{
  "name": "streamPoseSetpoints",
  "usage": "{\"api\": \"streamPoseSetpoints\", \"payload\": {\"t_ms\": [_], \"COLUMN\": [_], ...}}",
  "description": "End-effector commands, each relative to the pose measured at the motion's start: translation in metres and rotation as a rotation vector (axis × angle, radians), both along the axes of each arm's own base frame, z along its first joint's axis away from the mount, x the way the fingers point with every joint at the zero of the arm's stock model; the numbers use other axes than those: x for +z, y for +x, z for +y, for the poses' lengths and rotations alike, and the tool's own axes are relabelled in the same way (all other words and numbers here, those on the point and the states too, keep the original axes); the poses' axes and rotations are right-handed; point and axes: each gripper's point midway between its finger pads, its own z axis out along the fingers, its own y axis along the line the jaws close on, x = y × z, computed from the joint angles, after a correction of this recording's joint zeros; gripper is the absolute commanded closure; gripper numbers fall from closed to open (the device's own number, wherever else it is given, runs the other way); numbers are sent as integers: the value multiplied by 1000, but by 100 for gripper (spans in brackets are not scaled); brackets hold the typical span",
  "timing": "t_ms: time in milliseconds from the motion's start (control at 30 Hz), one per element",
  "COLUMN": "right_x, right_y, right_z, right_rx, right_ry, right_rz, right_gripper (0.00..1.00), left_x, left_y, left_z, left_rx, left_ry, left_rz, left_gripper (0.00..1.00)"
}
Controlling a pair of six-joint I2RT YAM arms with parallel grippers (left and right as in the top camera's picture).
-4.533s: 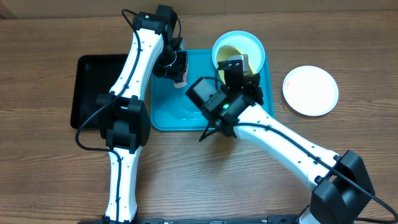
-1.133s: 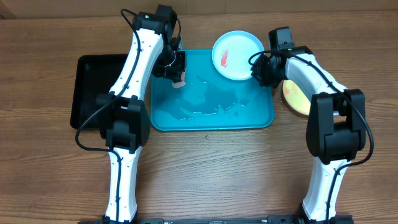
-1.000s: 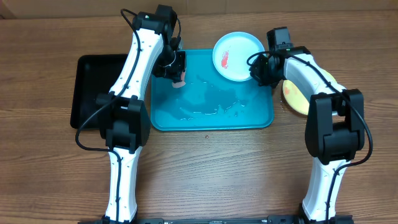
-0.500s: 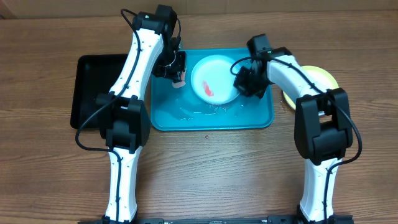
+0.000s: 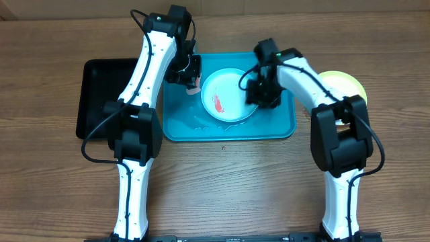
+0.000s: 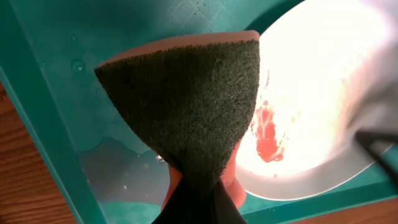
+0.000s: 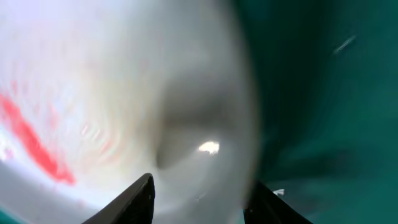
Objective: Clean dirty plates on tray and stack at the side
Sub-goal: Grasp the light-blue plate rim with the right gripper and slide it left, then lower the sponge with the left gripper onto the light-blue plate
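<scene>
Smeared plate point(image 5: 229, 103) w/ right end effector point(image 5: 259, 91) now at tray point(image 5: 279, 126) centre; prev. far corner

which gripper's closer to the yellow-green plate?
Right. The right gripper is at the smeared plate's right rim on the tray, just left of the yellow-green plate; the left gripper with the sponge is across the tray.

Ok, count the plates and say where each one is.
2. A red-smeared plate lies on the tray, its right rim at the right gripper. A yellow-green plate sits on the table right of the tray, partly behind the right arm; another may hide beneath it.
</scene>
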Motion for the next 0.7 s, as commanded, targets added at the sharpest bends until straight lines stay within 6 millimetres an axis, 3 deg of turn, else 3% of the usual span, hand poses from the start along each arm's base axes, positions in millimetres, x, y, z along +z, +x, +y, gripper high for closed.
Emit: {"api": "streamPoseSetpoints", "payload": {"t_ms": [0,100,233,367,500,667], "right_x": [-2,-6,-12,-10,-9,-10], "right_y": [26,31,31,35,36,26], "right_z": [-28,-29,-17,-8,1,10], "right_rx": [73,114,179,182,161,61], "right_ry": [-65,-33,48,92,101,113], "right_rz": [-96,-110,-115,-132,-135,-71], "right_gripper": [53,53,56,69,96,96], "left_x": [2,1,1,1,1,2], "left_y": [0,0,0,-1,-1,-1], "left_z": [-1,-1,-1,-3,-5,-7], "left_rx": [3,3,3,0,-6,-10], "left_ry": [1,1,1,1,1,0], "left_rz": [-4,-4,-4,-3,-5,-8], "left_gripper": [96,96,96,96,96,96]}}
